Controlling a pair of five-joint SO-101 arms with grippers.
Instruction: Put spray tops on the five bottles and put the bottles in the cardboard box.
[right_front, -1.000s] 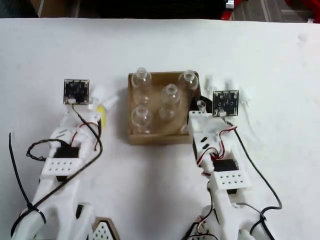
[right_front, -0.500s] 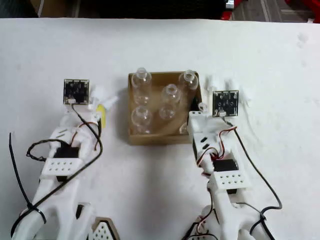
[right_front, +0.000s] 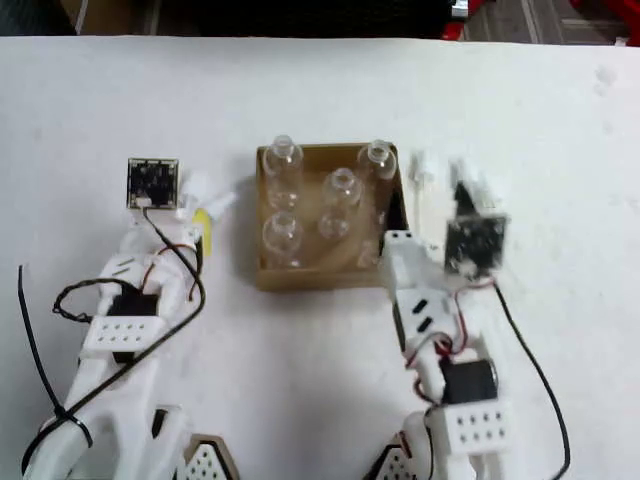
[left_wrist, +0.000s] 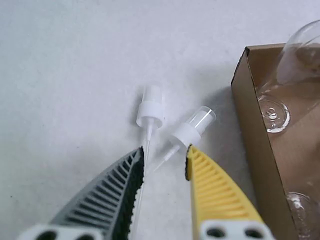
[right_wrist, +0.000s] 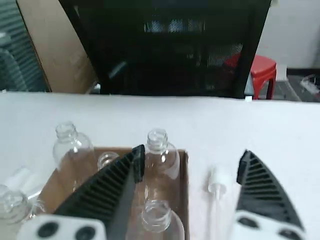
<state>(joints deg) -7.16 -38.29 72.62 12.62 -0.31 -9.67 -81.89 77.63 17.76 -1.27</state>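
The cardboard box (right_front: 268, 272) sits mid-table with several clear, uncapped bottles upright in it, among them one at a far corner (right_front: 283, 156) and one in the middle (right_front: 341, 186). My left gripper (left_wrist: 165, 152) rests open on the table left of the box (left_wrist: 252, 125), its grey and yellow fingers flanking the stems of two white spray tops (left_wrist: 150, 105) (left_wrist: 193, 128). My right gripper (right_wrist: 192, 155) is open, raised off the table just right of the box (right_wrist: 183, 165), looking over the bottles (right_wrist: 159, 146). A spray top (right_wrist: 217, 182) lies between its fingers' line of sight.
More white spray tops (right_front: 420, 166) lie on the white table right of the box. The left arm's gripper (right_front: 205, 212) and its spray tops (right_front: 208, 186) are close to the box's left wall. A dark chair and a red stool (right_wrist: 250, 67) stand beyond the table's far edge.
The right arm has drawn back from the box's right wall toward the near edge and swung a little to the right. The left arm has not moved.
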